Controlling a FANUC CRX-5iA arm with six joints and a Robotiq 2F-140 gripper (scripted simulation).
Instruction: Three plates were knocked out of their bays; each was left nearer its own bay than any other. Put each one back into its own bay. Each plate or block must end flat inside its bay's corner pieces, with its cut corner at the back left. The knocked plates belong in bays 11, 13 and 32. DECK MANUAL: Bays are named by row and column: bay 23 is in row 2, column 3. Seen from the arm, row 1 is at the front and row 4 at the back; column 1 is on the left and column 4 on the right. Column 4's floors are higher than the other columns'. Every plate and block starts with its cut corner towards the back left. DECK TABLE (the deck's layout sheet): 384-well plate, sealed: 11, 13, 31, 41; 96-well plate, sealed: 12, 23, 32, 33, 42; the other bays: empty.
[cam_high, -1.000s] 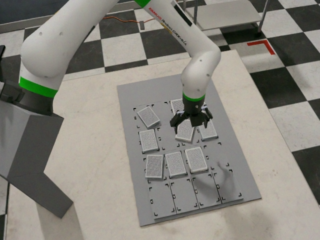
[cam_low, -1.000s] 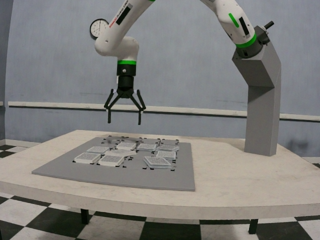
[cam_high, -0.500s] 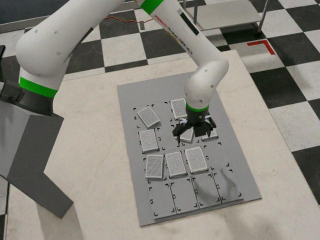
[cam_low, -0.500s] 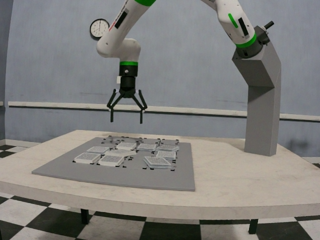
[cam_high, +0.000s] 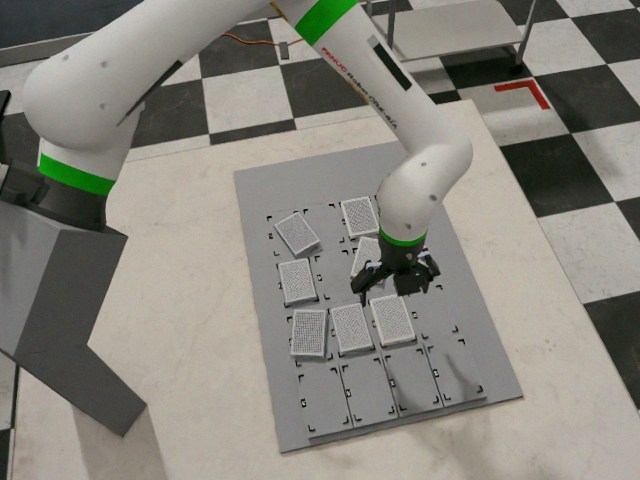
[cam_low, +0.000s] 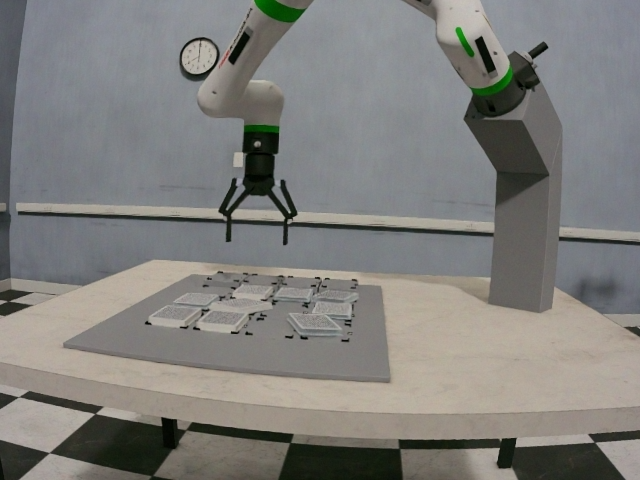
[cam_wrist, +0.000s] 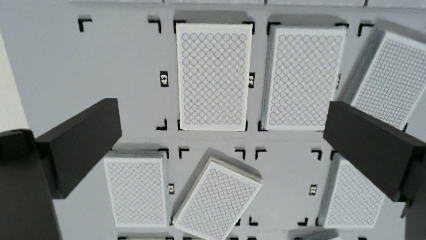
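Well, the claw (cam_high: 393, 296) (cam_low: 256, 242) (cam_wrist: 223, 118) is hanging wide and holding nothing above the desk (cam_high: 180, 248) (cam_low: 454, 356) (cam_wrist: 7, 102). Plate 32 (cam_high: 364, 257) (cam_low: 240, 304) (cam_wrist: 218, 200) is lying askew at its bay's corner pieces; plate 11 (cam_high: 297, 233) (cam_low: 316, 322) (cam_wrist: 322, 235) and plate 13 (cam_high: 308, 332) (cam_low: 334, 295) (cam_wrist: 393, 75) are also sitting crooked at theirs. Plate 23 (cam_high: 351, 327) (cam_low: 293, 294) (cam_wrist: 305, 77) and plate 33 (cam_high: 392, 319) (cam_low: 253, 290) (cam_wrist: 214, 77) are resting squarely inside their bays, side by side.

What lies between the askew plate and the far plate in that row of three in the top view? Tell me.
One circle-patterned plate lies between them, as the top, exterior and wrist views show.
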